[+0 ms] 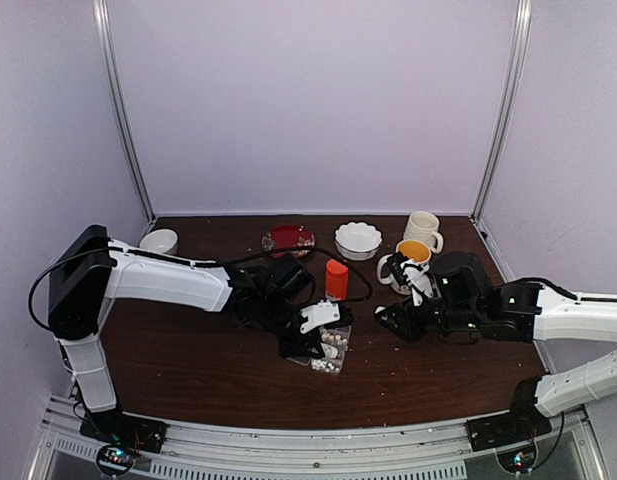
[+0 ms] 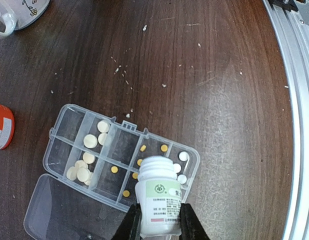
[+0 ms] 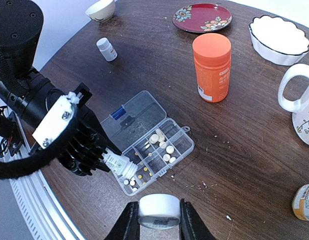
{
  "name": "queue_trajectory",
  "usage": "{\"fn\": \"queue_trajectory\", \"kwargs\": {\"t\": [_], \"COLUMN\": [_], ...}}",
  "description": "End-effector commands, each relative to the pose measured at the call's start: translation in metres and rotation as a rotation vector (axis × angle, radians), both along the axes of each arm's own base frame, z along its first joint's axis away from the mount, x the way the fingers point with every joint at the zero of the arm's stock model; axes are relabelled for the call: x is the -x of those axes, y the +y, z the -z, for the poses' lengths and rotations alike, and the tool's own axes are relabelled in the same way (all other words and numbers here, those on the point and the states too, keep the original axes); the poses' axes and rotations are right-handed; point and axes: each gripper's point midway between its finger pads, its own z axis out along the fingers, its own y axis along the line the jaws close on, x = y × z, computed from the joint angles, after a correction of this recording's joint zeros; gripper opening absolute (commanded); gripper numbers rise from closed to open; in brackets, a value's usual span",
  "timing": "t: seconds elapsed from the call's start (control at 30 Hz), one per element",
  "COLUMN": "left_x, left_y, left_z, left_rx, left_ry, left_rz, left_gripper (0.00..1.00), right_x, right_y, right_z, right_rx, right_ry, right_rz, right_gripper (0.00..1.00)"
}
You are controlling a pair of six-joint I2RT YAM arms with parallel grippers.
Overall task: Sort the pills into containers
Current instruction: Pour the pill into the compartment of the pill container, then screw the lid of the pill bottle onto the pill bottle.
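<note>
The clear pill organizer (image 2: 74, 125) lies open on the dark table, its lid (image 2: 54, 205) folded flat beside it. Pale round pills (image 2: 90, 141) fill the back cells, small yellow ones (image 2: 114, 169) the middle cells, and white ones (image 2: 183, 156) an end cell. My left gripper (image 2: 160, 220) is shut on a small white bottle (image 2: 159, 192), uncapped and tipped mouth-down over the end cells. From the right wrist, the bottle (image 3: 118, 163) leans over the organizer (image 3: 180, 142). My right gripper (image 3: 159, 220) is shut on a white cap (image 3: 159, 209), held above the table to the right of the organizer.
An orange bottle (image 3: 212, 67) stands behind the organizer. Further back are a red plate (image 3: 202, 16), a white scalloped bowl (image 3: 279, 37), a small bowl (image 3: 100, 9) and a small white bottle (image 3: 106, 49). A mug (image 3: 299, 107) stands at the right. The metal rail (image 2: 299, 125) marks the table's edge.
</note>
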Motion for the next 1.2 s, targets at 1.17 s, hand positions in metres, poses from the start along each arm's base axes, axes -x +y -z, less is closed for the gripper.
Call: {"fn": "queue_trajectory", "kwargs": {"t": [1.17], "left_x": [0.016], "left_y": [0.065], "left_z": [-0.218], "left_rx": [1.177], "left_ry": [-0.118], "left_rz": [-0.069], "left_gripper": [0.0], "right_x": [0.033], "right_y": [0.041], "right_z": [-0.12], "right_rx": [-0.21], "right_ry": [-0.161], "right_rz": [-0.354], "right_gripper": [0.0]}}
